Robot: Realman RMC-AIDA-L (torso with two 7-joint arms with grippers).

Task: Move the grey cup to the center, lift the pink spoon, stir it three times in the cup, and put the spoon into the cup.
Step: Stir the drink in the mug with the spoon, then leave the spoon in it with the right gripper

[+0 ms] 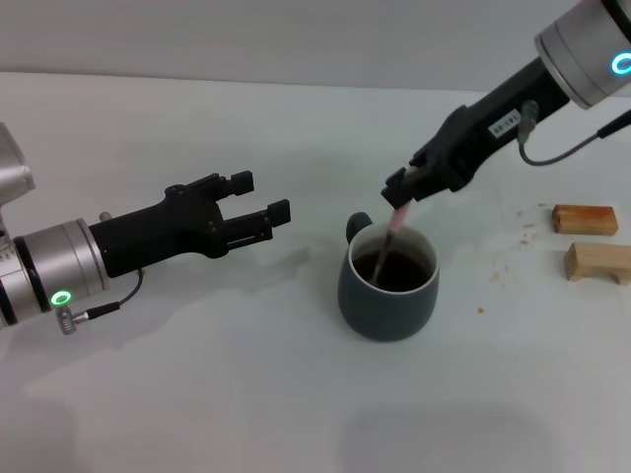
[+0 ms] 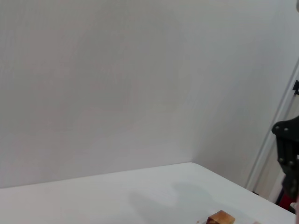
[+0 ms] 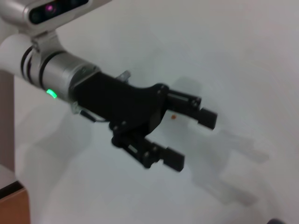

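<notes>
Right pincer (image 1: pixel 397 194) grips pink spoon (image 1: pixel 394 229) (tip in grey cup (image 1: pixel 387 286)).

table: (image 1: pixel 197 394) white, plain, runs back to a pale wall
upper block: (image 1: pixel 585 219) reddish-brown wood, lying flat near the table's right edge
lower block: (image 1: pixel 597 261) paler wood, just in front of the upper block, a narrow gap between them
specks: (image 1: pixel 522 234) small brown marks scattered on the table left of the blocks
wall: (image 2: pixel 117 79) pale, unmarked, meets the table's far edge
</notes>
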